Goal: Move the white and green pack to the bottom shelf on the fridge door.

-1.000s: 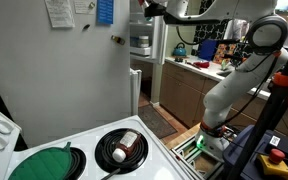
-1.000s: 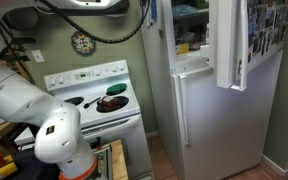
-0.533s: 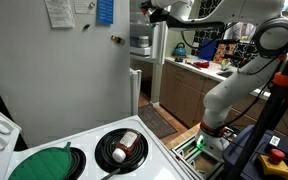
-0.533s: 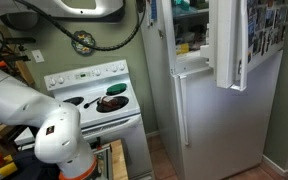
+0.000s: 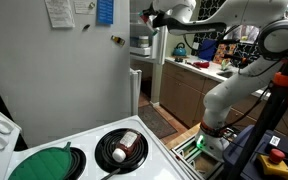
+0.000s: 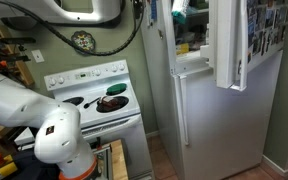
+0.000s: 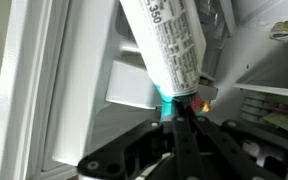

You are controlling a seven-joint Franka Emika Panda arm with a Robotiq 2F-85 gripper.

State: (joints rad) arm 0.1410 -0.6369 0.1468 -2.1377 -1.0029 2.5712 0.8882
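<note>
In the wrist view the white and green pack [image 7: 169, 45] stands up from my gripper [image 7: 182, 115], white body above and green end down between the black fingers, which are shut on that end. Behind it are a white shelf bin [image 7: 129, 85] and pale fridge walls. In an exterior view the gripper [image 6: 174, 12] holds the pack [image 6: 178, 13] high at the open upper compartment, left of the swung-out fridge door [image 6: 229, 45]. In an exterior view the gripper [image 5: 154, 15] sits at the top past the fridge side wall [image 5: 74, 80]. The door's bottom shelf is not clearly visible.
A white stove [image 6: 94, 100] stands beside the fridge, with a red-brown bottle [image 5: 121, 148] and a green round cover [image 5: 44, 163] on its burners. A cluttered counter [image 5: 199, 65] runs behind the arm. The lower fridge door [image 6: 209, 120] is closed.
The gripper has lowered the pack toward the open upper compartment; the pack now shows at the fridge opening in an exterior view. The grip has not changed.
</note>
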